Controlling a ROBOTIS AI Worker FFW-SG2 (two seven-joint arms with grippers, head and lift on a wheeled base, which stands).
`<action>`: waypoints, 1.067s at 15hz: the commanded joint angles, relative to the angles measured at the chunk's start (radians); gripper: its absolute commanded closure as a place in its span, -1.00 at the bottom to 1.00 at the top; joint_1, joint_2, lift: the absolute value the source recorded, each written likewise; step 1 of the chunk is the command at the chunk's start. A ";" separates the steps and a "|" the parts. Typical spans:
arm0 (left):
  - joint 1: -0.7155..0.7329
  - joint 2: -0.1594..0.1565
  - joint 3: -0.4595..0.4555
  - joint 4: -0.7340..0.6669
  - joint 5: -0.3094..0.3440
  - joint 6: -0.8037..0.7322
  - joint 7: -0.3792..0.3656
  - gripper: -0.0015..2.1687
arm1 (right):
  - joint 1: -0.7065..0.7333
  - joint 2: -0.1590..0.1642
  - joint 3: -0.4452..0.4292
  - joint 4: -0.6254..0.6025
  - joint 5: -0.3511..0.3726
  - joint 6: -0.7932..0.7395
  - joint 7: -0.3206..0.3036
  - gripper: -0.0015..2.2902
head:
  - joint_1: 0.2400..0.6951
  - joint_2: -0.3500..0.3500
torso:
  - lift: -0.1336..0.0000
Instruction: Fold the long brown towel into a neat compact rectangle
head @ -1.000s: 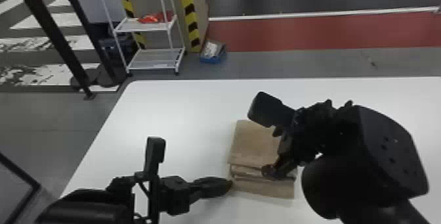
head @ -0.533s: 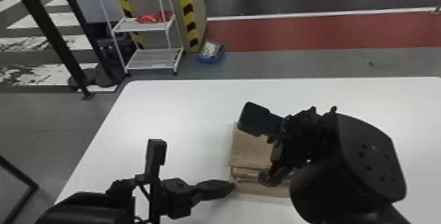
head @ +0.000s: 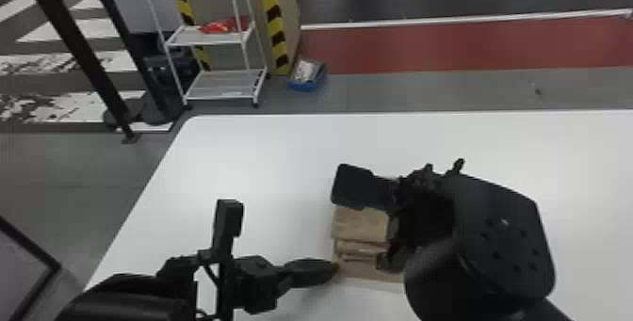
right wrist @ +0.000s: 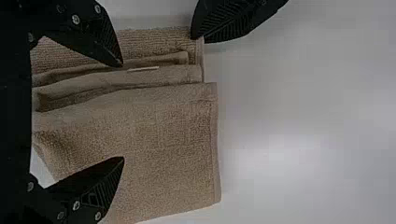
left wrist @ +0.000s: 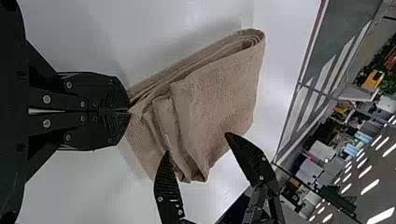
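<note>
The brown towel [head: 361, 226] lies folded in several layers on the white table, partly behind my right arm. At its near left corner is my left gripper [head: 335, 268], and in the left wrist view the left gripper [left wrist: 130, 111] is shut on that corner of the towel [left wrist: 219, 93]. Over the towel's right part, my right gripper [head: 362, 230] hangs with its fingers spread. In the right wrist view the right gripper [right wrist: 123, 112] stands open above the layered edges of the towel [right wrist: 163, 140], nothing between its fingertips but the cloth below.
The white table [head: 263, 155] stretches behind and to both sides of the towel. Beyond its far edge stand a white wire shelf [head: 226, 84] and a blue bin [head: 307, 76] on the floor. Black posts stand at the far left.
My right arm has come down a little over the towel, covering more of its far part. The left gripper has shifted very little, still at the same corner.
</note>
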 commanded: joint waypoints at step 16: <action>-0.036 0.002 -0.013 0.029 0.000 -0.009 0.004 0.47 | -0.049 0.013 0.038 0.057 0.001 0.022 0.018 -0.48 | 1.00 0.45 | -0.86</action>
